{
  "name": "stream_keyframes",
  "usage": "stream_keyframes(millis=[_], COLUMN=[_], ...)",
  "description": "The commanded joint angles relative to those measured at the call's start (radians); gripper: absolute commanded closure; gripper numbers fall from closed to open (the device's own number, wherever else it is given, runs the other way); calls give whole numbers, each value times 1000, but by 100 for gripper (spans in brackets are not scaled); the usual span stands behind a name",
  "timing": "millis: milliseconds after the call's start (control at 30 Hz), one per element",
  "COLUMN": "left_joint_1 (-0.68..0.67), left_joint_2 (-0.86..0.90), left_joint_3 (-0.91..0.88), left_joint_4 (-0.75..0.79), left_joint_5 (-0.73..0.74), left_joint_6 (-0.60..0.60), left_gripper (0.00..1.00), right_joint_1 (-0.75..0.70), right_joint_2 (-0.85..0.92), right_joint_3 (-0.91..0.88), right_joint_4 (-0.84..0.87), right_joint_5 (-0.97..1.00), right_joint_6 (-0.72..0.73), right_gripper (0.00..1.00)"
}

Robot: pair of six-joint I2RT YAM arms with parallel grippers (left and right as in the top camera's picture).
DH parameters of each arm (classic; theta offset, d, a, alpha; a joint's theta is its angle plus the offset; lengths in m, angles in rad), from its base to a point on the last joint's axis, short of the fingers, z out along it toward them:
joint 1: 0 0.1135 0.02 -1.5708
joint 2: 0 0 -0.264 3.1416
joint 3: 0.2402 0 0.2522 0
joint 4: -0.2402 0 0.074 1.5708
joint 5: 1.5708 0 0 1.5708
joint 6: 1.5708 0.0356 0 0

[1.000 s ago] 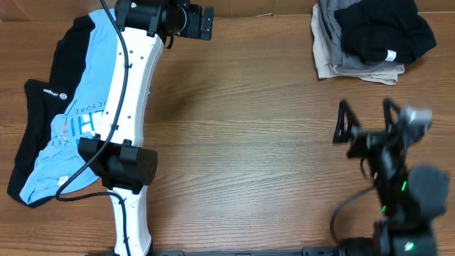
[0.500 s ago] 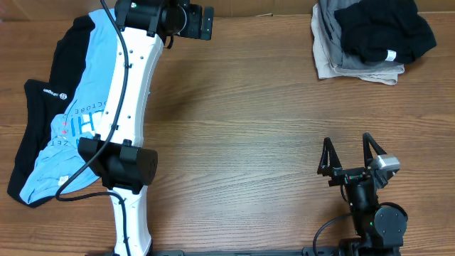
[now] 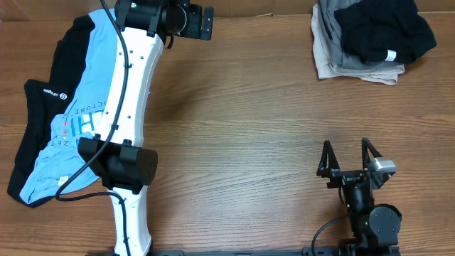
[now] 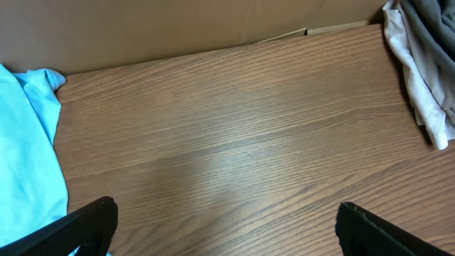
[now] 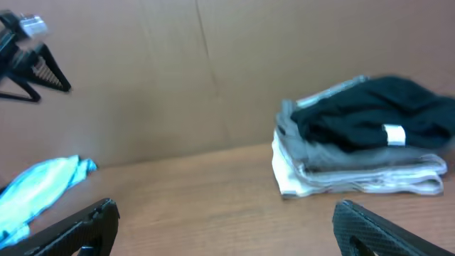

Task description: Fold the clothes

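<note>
Overhead, a blue shirt [image 3: 67, 117] with black sides lies rumpled and unfolded along the left edge of the wooden bench [image 3: 242, 128], pale lettering showing across its front. The white left arm [image 3: 131, 99] reaches from the near edge up to the far edge, lying over the shirt's right side, with its black head at the far end just past the shirt's top. From the left wrist camera, the left jaws stand wide apart with only bare wood between them. They hold nothing, and a fold of the blue cloth shows just to their left.

At the far right corner sits a pile of folded clothes [image 3: 366, 39]. A black garment with a small white tag lies on top, and grey and cream layers are stacked beneath it. The pile is well apart from the shirt, with bare wood between them.

The right arm [image 3: 370, 213] sits low at the near right edge of the bench. The right jaws point toward the far side, spread wide and empty. Its wrist camera looks across the bench at the pile, with a brown cardboard wall [image 5: 178, 85] behind.
</note>
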Motion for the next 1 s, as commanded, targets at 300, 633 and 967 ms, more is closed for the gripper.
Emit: stream_keyframes(millis=[300,633,967], left_joint_1=[3,3,3], left_joint_2=[7,7,7], left_joint_3=[-3,-3,-3], left_joint_4=[1,1,1], left_joint_5=[7,6,6], left_joint_6=[-7,-7,-7], left_gripper=[0,0,0], right_joint_1=[6,6,6], right_joint_2=[-11,-11,-11], right_joint_3=[-11,-10,-10], right_joint_4=[-79,-79,-79], right_joint_5=[-6,-6,-6], right_joint_6=[-7,-7,-7], right_gripper=[0,0,0])
